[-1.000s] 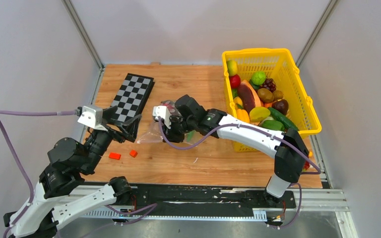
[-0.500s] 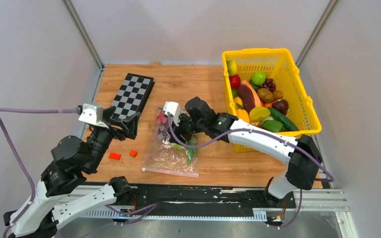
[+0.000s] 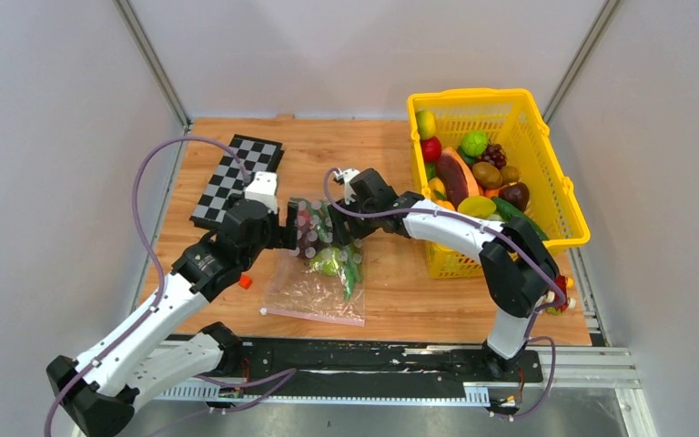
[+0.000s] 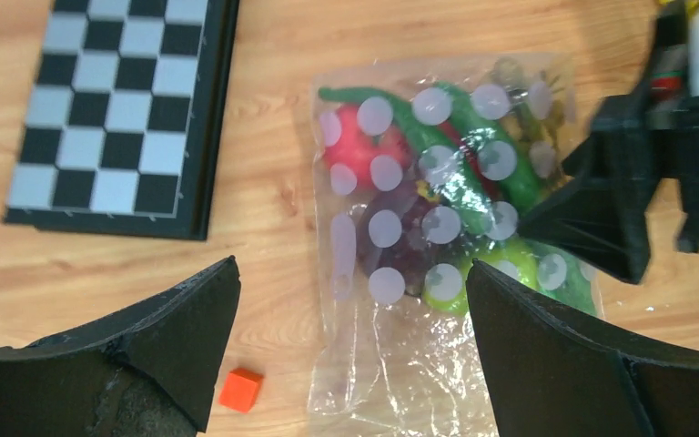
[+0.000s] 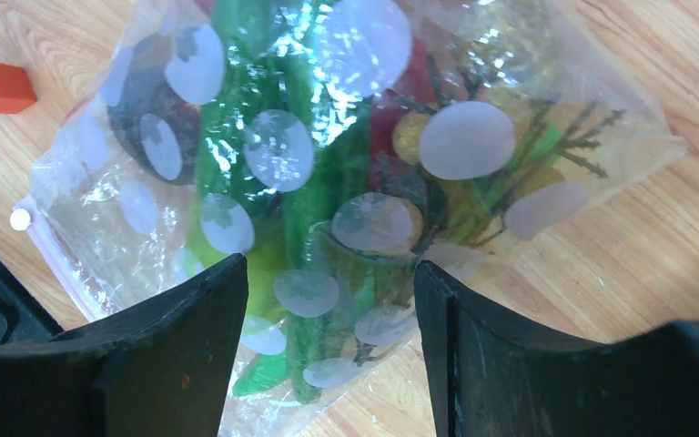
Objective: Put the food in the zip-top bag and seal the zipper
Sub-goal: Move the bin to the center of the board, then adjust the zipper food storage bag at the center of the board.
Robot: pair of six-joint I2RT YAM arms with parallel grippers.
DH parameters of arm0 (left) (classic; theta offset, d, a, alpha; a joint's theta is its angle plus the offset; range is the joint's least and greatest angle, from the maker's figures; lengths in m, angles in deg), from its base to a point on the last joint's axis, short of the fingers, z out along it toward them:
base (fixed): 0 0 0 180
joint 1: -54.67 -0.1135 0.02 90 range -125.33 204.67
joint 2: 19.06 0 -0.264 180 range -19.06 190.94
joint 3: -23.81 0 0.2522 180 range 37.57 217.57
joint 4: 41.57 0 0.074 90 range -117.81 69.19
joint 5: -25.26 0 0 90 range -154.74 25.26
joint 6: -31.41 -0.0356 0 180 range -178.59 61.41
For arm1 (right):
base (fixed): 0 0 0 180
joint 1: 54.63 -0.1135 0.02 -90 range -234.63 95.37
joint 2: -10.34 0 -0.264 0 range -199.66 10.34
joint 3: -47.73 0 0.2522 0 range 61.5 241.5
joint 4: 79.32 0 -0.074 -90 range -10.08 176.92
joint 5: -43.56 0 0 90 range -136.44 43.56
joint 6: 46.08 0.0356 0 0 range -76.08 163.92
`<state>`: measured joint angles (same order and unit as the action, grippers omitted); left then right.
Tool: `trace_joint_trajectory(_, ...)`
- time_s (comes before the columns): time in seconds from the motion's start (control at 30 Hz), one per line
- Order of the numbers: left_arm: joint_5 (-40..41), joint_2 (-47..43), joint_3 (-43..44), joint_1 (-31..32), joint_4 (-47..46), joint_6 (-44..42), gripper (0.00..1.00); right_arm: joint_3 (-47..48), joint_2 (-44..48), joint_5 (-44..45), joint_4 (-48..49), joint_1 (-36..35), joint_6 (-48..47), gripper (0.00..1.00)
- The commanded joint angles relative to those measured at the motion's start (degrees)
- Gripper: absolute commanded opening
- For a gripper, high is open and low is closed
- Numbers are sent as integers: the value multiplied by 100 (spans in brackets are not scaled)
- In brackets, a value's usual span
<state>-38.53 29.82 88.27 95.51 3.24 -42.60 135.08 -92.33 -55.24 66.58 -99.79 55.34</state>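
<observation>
Wooden table [image 3: 328,146] under chessboard [image 3: 235,177], zip-top bag [image 3: 314,293], orange block [image 3: 245,282], yellow basket [image 3: 469,93].

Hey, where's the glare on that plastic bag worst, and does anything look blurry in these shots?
Right wrist: worst glare, white glints across the zip-top bag wash out the food beneath; the dark fingers look soft. Left wrist: only faint sheen on the bag's lower crinkles, chessboard sharp. Top external: even light, soft shadows, little glare.
</observation>
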Motion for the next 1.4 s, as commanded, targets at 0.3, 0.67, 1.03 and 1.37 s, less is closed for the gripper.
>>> trace_joint_trajectory(0.3, -1738, 244, -1356, -1359, -1618, 1114, 100, -524, 1171, 412, 64, 223, -124, 81)
trace_joint_trajectory(0.67, -1919, 423, -1679, -1359, -1899, 998, 100, -1100, 1650, 1524, -135, 996, 84, 82)
trace_joint_trajectory(1.03, -2103, 735, -1860, -1359, -2161, 1043, 100, -1435, 1837, -228, 474, 1270, 555, 80)
trace_joint_trajectory(1.37, -2107, 1131, -2211, -1359, -2661, 1085, 100, -512, -8, -1350, 1155, 696, 1065, 80)
